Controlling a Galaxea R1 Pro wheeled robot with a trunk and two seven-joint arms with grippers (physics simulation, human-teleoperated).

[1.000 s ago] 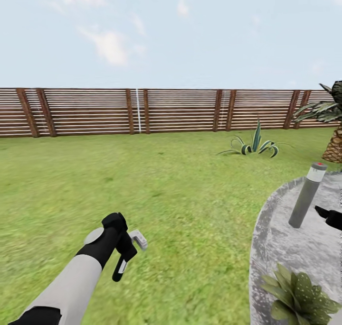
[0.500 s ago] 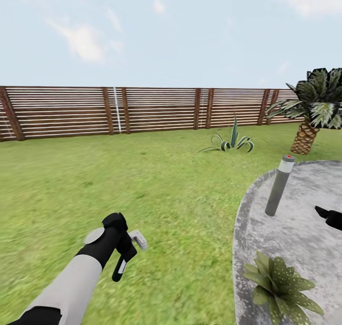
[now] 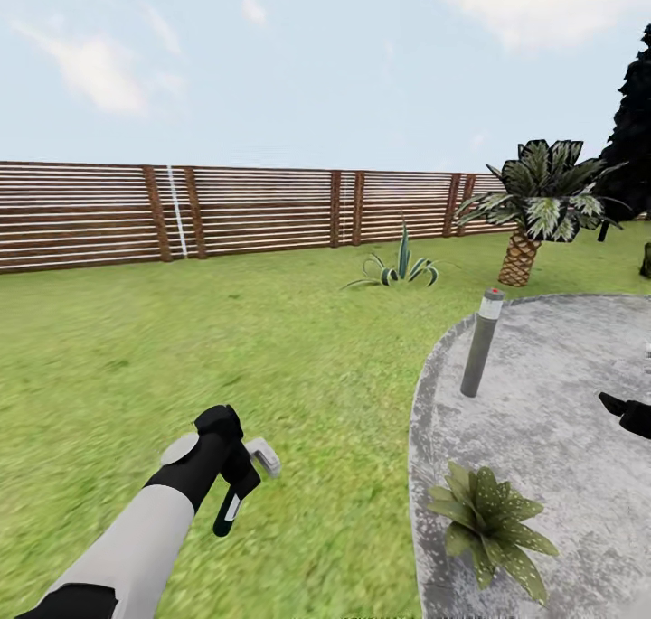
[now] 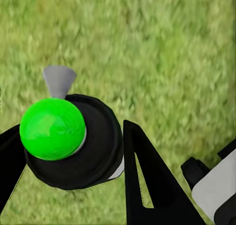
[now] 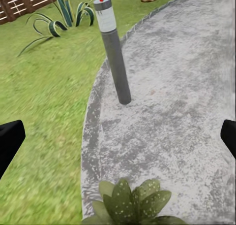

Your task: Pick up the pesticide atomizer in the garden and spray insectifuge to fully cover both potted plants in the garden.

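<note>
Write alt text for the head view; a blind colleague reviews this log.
The left gripper holds the pesticide atomizer over lawn. At right, a speckled potted plant sits on the stone patio near a grey lamp post.

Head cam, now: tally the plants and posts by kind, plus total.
Potted plant, speckled rosette on the patio: 1
Striped agave on the lawn: 1
Palm by the fence: 1
Dark tree at the right edge: 1
Grey lamp post with red top: 1
Total: 5
</note>
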